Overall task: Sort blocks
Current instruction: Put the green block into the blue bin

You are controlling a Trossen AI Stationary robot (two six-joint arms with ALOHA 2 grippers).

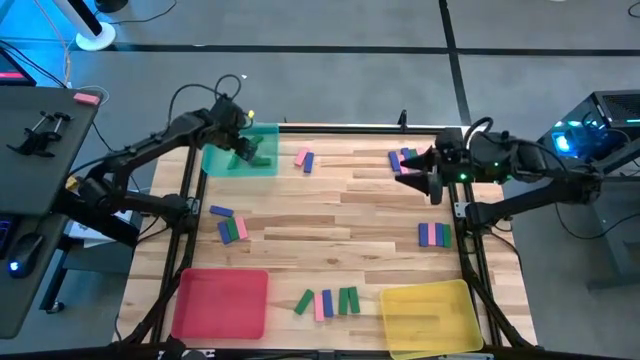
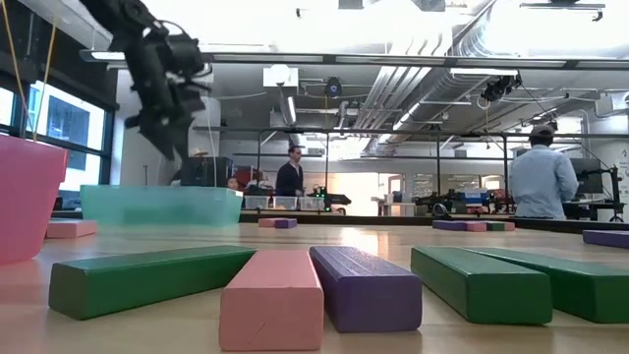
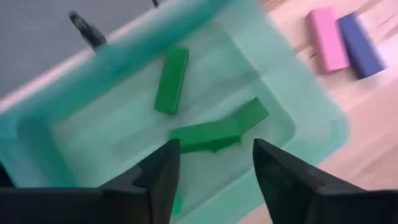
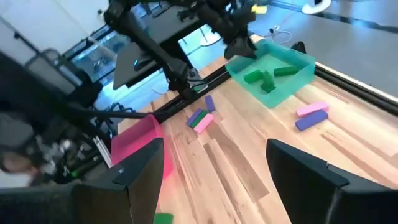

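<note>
Four green blocks [image 3: 171, 79] lie in the green tray [image 1: 262, 134] at the table's far left. My left gripper [image 3: 214, 168] hangs open just above that tray [image 3: 56, 143], fingers pointing down, with nothing between them. My right gripper [image 1: 420, 182] is open and empty, held well above the table's far right. Loose blocks lie flat on the wood: a pink and blue pair [image 1: 305, 158], a group near the left edge [image 1: 228, 226], a group on the right [image 1: 433, 234], a row at the front [image 1: 328, 301], and some by my right gripper [image 1: 398, 159].
A red tray [image 1: 222, 303] stands at the near left and a yellow tray [image 1: 430, 317] at the near right. Bare wood lies in the table's middle. People stand in the room beyond the far edge [image 2: 539, 177].
</note>
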